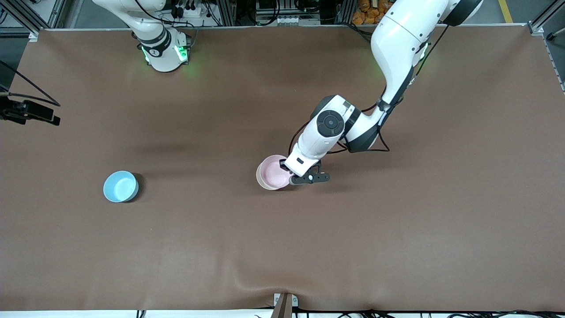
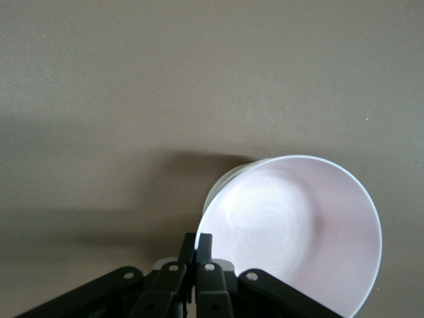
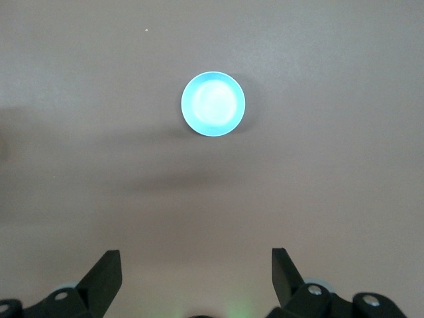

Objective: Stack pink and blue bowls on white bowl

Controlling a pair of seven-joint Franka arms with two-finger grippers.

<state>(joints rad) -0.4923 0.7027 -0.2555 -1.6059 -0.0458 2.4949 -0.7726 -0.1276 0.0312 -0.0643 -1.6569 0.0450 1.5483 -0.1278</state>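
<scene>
A pale pink bowl [image 1: 274, 171] [image 2: 298, 232] is at mid-table, pinched at its rim by my left gripper [image 1: 292, 176] [image 2: 199, 244], which is shut on it. It sits slightly tilted in or just over the white bowl [image 1: 264, 182] [image 2: 227, 180], of which only a sliver of rim shows beneath it. I cannot tell whether the two touch. The light blue bowl [image 1: 120, 186] [image 3: 213, 103] stands alone on the table toward the right arm's end. My right gripper [image 3: 195, 265] waits high over the table, open and empty, with the blue bowl well below it.
Brown cloth [image 1: 397, 229] covers the whole table. My black right gripper [image 1: 26, 112] juts in at the right arm's end of the table. A small clamp [image 1: 284, 304] sits on the edge nearest the front camera.
</scene>
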